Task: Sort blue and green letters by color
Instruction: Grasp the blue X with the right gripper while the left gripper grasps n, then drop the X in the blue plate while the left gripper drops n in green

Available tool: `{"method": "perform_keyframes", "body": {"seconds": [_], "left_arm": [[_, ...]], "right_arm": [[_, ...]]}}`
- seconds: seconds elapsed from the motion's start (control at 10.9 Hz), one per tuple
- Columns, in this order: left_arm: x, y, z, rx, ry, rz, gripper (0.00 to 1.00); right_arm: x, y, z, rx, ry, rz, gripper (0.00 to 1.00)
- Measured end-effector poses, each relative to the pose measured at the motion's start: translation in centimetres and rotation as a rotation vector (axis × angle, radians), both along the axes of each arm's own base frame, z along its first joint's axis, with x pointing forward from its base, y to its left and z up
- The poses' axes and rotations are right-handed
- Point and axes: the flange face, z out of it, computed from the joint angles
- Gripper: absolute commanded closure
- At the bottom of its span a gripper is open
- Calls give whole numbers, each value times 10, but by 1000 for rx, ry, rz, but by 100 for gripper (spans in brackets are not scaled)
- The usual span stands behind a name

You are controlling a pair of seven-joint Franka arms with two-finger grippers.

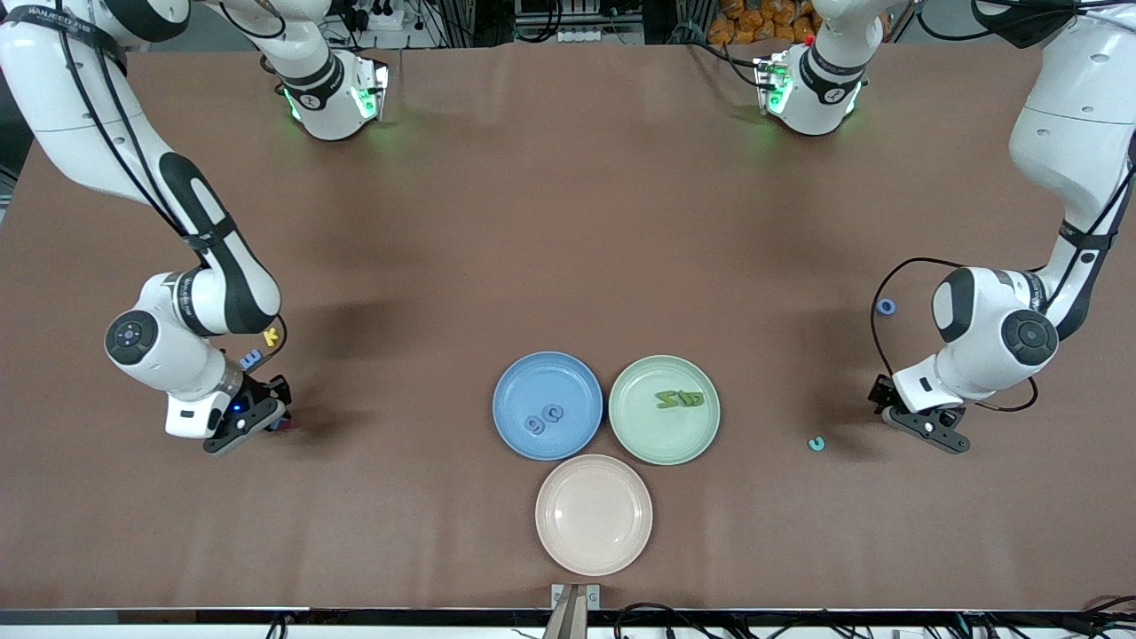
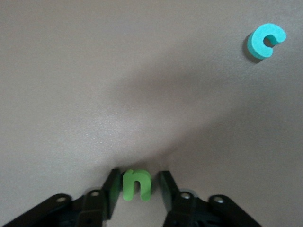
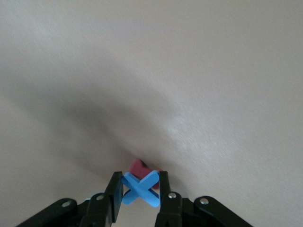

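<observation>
My left gripper (image 1: 927,428) is low over the table at the left arm's end. Its fingers are open round a green letter n (image 2: 137,184), with a gap on one side (image 2: 138,177). My right gripper (image 1: 264,419) is low at the right arm's end and is shut on a blue letter X (image 3: 141,189), seen between its pads (image 3: 140,182). A blue plate (image 1: 532,382) holds two blue letters (image 1: 543,419). A green plate (image 1: 648,430) beside it holds green letters (image 1: 679,399). A blue ring letter (image 1: 885,307) and another blue letter (image 1: 250,358) lie on the table.
A dark red letter (image 3: 138,166) lies just under the X and shows beside the right gripper (image 1: 282,426). A yellow K (image 1: 272,336) lies near the right arm. A teal c (image 1: 816,443) lies near the left gripper (image 2: 266,40). An empty pink plate (image 1: 594,514) sits nearest the camera.
</observation>
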Motion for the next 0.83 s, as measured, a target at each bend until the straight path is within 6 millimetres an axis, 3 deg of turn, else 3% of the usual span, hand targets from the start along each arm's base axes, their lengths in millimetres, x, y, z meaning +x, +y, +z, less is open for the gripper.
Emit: {"method": "perform_keyframes", "body": {"seconds": [0.28,0.46,0.64,0.83], "left_arm": [[0,-2,3,1,-4,-3,100],[2,-16,4,-8,-5,27,100],[7,-65,18,-16,12,108,100],[10,-138,44,-20,28,204,100]], "right_arm": [[6,32,19,46,31,-115,100],[8,78,36,111,34,-239,100],[3,129,43,155,51,-357,100],[-10,191,43,178,80,-494,100]]}}
